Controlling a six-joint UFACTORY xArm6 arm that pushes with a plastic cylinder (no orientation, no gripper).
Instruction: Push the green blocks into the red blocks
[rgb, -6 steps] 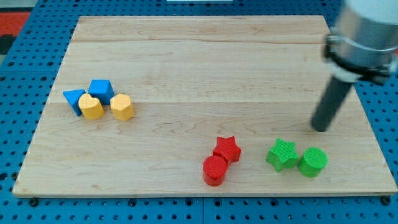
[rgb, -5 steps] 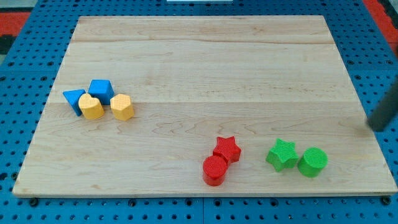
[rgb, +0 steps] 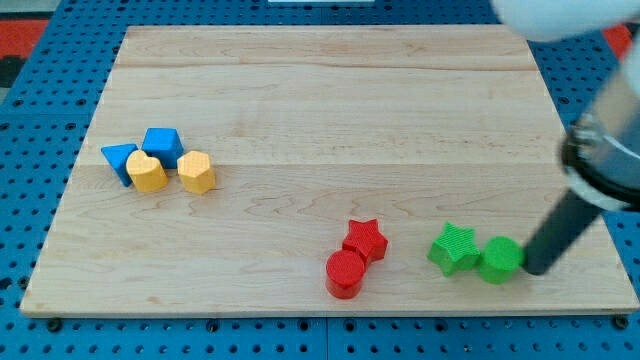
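Near the worktop's left edge, blue and yellow blocks are sitting clustered, uninvolved. Toward the bottom edge, the red star and red cylinder are touching. Rightward, the green star is touching the green cylinder. My tip is pressing its right side, apparently positioned for pushing leftward. No claw is fitted.

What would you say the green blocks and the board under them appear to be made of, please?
The green star block and green cylinder block look like matte plastic, possibly 3D-printed, judging by faint ribbing on their tops. The board looks like pale, smooth-finished wood: lengthwise grain and plank seams show. My tip sits right beside the cylinder, on the view's right.
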